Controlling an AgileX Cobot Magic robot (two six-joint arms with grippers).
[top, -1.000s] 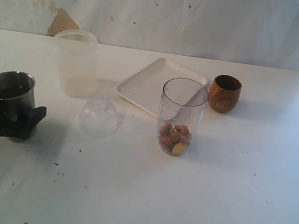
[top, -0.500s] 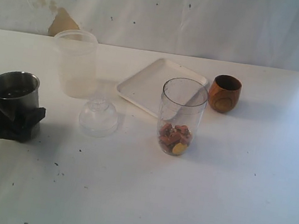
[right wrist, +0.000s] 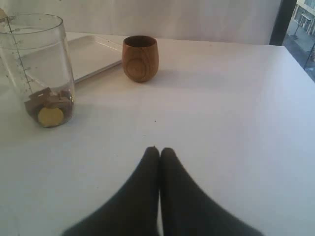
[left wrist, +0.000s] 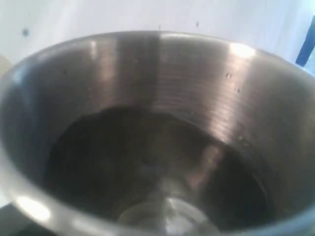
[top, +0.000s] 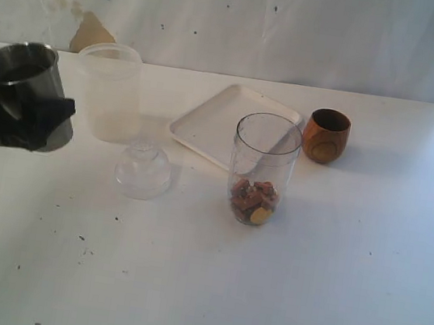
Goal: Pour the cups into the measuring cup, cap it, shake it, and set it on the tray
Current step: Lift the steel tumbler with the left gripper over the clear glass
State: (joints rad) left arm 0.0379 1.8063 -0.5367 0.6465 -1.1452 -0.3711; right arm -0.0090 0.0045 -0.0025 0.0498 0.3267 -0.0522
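Now the left jaws are gripping the tapered grey steel tumbler (top: 24, 78) around its wall and holding it above the table (top: 304, 290) at the far left. It is hanging well apart from the measuring cup (top: 263, 165), which is standing mid-table just beside the white tray (top: 210, 125), with brownish bits lying in its bottom. The right jaws are resting pressed together, empty. Pouring well is likely meaning carrying the tumbler level past the domed cap (top: 143, 169), centring it over the clear rim, then tipping slowly. The brushed steel is looking slick and the thin plastic is looking tippy.
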